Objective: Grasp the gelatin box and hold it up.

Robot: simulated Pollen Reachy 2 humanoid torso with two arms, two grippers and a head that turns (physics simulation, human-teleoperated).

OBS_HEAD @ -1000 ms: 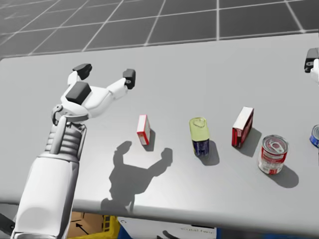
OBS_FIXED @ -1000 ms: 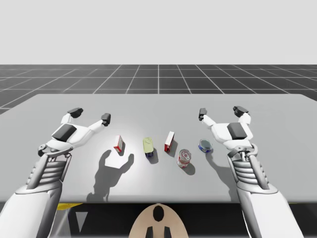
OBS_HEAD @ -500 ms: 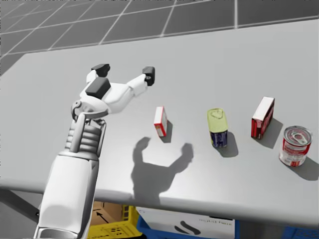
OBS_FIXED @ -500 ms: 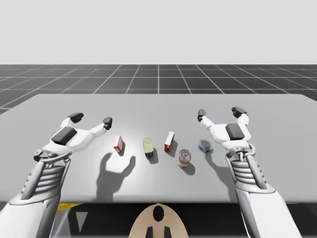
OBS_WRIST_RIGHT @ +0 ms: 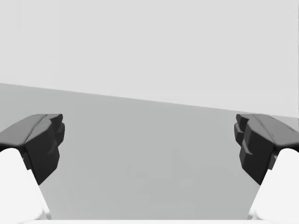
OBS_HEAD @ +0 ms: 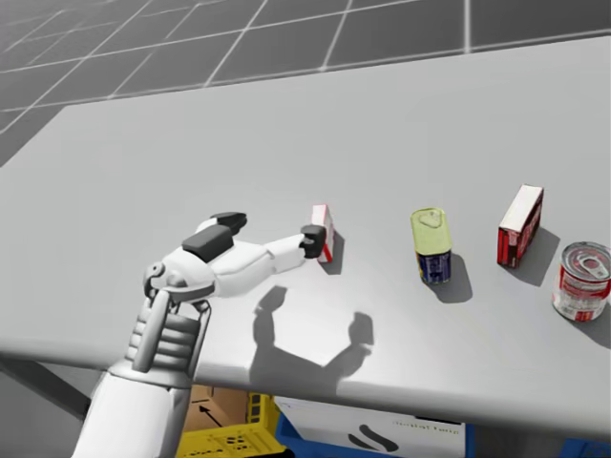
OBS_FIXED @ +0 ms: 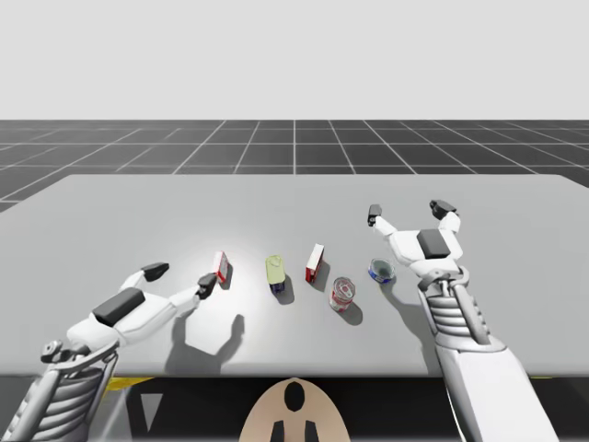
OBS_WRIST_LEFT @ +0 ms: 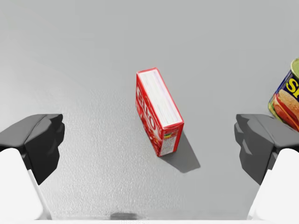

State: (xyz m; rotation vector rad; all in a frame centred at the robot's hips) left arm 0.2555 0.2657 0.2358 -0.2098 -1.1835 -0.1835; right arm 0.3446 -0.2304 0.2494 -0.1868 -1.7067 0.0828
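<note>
The gelatin box (OBS_FIXED: 220,266) (OBS_HEAD: 323,232) is a small red box with a white top, standing on edge on the grey table (OBS_FIXED: 294,198). My left gripper (OBS_FIXED: 181,276) (OBS_HEAD: 270,230) is low over the table, open wide, one fingertip (OBS_HEAD: 311,240) close beside the box's near end. In the left wrist view the gelatin box (OBS_WRIST_LEFT: 159,112) stands just ahead of my left gripper (OBS_WRIST_LEFT: 149,137), in line with the gap, touching neither finger. My right gripper (OBS_FIXED: 409,211) (OBS_WRIST_RIGHT: 149,140) hovers open above the table at the right with nothing between its fingers.
To the right of the gelatin box stand a yellow-topped blue tin (OBS_FIXED: 276,273) (OBS_HEAD: 431,245) (OBS_WRIST_LEFT: 286,95), a larger red box (OBS_FIXED: 315,263) (OBS_HEAD: 519,225) and a red-and-white can (OBS_FIXED: 342,294) (OBS_HEAD: 580,281). A flat blue can (OBS_FIXED: 381,271) lies below my right gripper. A yellow crate (OBS_HEAD: 220,434) sits under the table's front edge.
My left arm has dropped low and drawn back toward the front edge, bringing its open gripper level with the gelatin box. My head has turned. The right arm has barely moved.
</note>
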